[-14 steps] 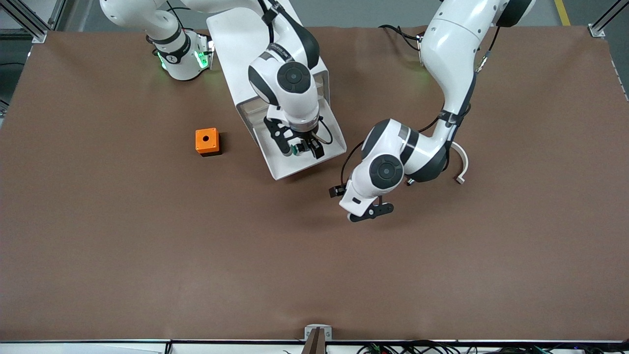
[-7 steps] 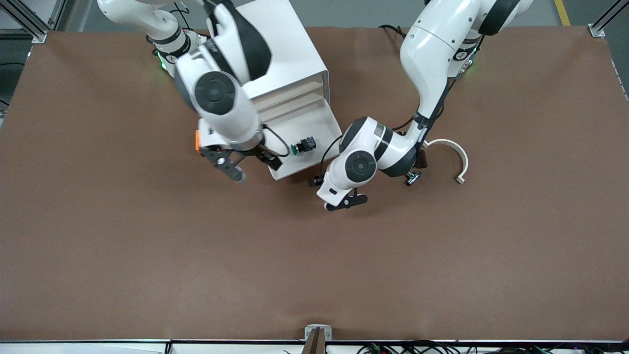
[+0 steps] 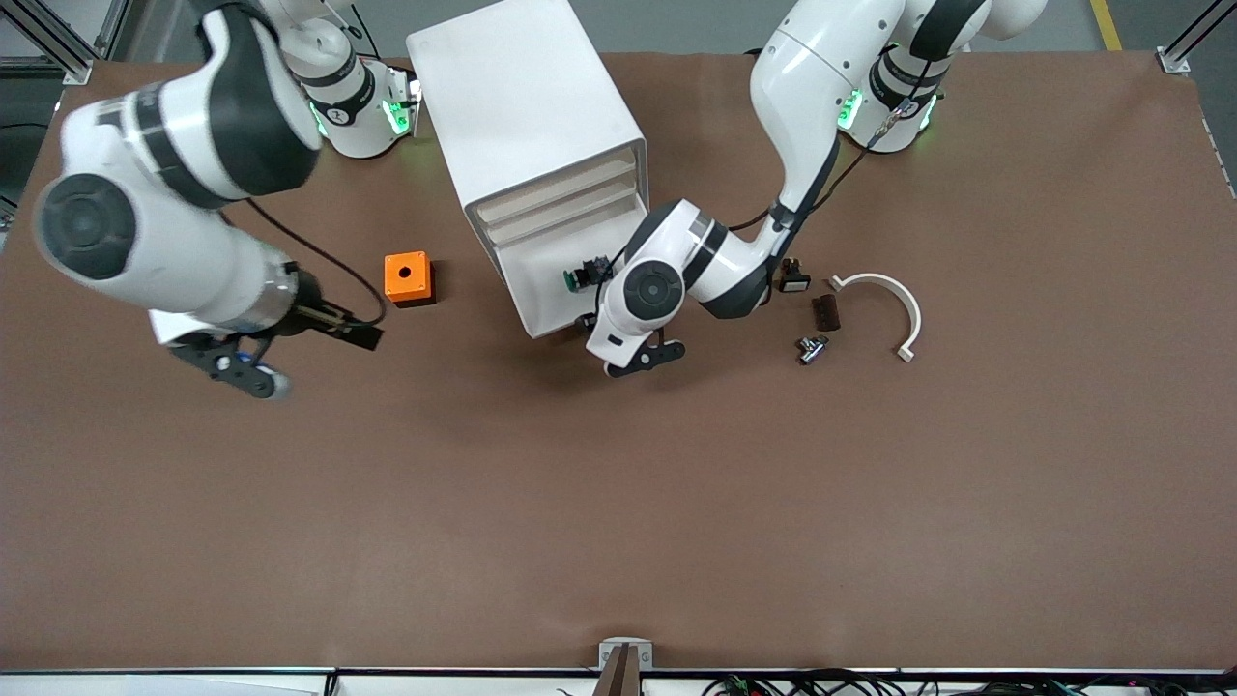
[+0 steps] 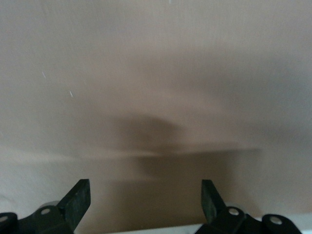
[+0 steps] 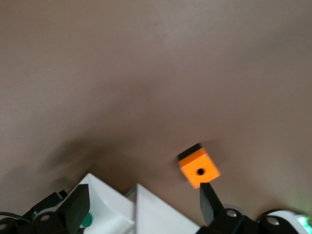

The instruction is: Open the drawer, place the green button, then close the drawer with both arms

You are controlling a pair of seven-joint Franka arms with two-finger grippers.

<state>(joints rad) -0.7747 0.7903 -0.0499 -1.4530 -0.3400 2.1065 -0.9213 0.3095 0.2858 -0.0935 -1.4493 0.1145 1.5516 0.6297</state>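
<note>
The white cabinet (image 3: pixel 527 106) stands near the robots' bases, and its lowest drawer (image 3: pixel 532 280) is pulled out. The green-capped button (image 3: pixel 580 277) lies in the drawer; its green cap also shows in the right wrist view (image 5: pixel 87 220). My left gripper (image 3: pixel 645 358) is open and empty, low beside the drawer's front, nearer the front camera. The left forearm covers part of the drawer. My right gripper (image 3: pixel 295 355) is open and empty over bare table toward the right arm's end, nearer the front camera than the orange cube (image 3: pixel 407 277).
Toward the left arm's end lie a small black part with a white face (image 3: pixel 794 280), a brown piece (image 3: pixel 824 311), a metal piece (image 3: pixel 810 348) and a white curved piece (image 3: pixel 909 301). The orange cube also shows in the right wrist view (image 5: pixel 200 168).
My right gripper let go of the button in the drawer and swung away past the orange cube. My left gripper moved up to the drawer's front, and the drawer has slid in a little.
</note>
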